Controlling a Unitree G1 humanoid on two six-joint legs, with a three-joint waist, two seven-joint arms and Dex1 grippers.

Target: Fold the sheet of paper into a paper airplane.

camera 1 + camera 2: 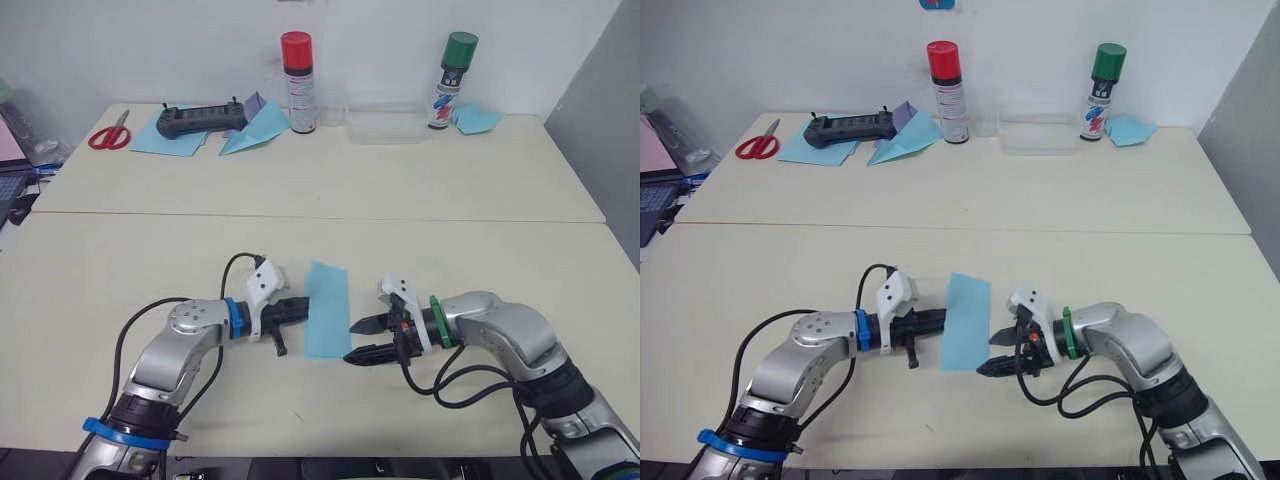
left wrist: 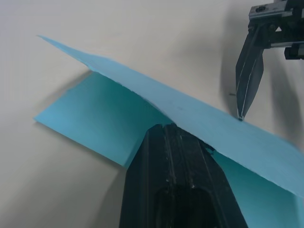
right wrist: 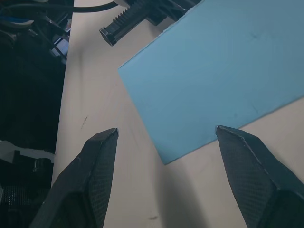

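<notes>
The sheet of paper (image 1: 327, 310) is light blue and lies in the middle of the near table as a narrow rectangle, folded double. In the left wrist view its upper layer (image 2: 190, 109) stands raised above the lower layer (image 2: 90, 114). My left gripper (image 1: 303, 307) is shut on the sheet's left edge, its tip (image 2: 166, 127) right at the raised layer. My right gripper (image 1: 356, 340) is open just off the sheet's right edge near the front corner. Its two fingertips (image 3: 107, 142) straddle that corner of the sheet (image 3: 223, 71) without touching it.
On the far table stand a red-capped spray can (image 1: 297, 80), a green-capped can (image 1: 453, 80) and a clear box (image 1: 385, 127). Red scissors (image 1: 110, 133), a black controller (image 1: 200, 120), a wider blue paper dart (image 1: 255, 130) and a small blue paper lump (image 1: 477, 118) lie there too.
</notes>
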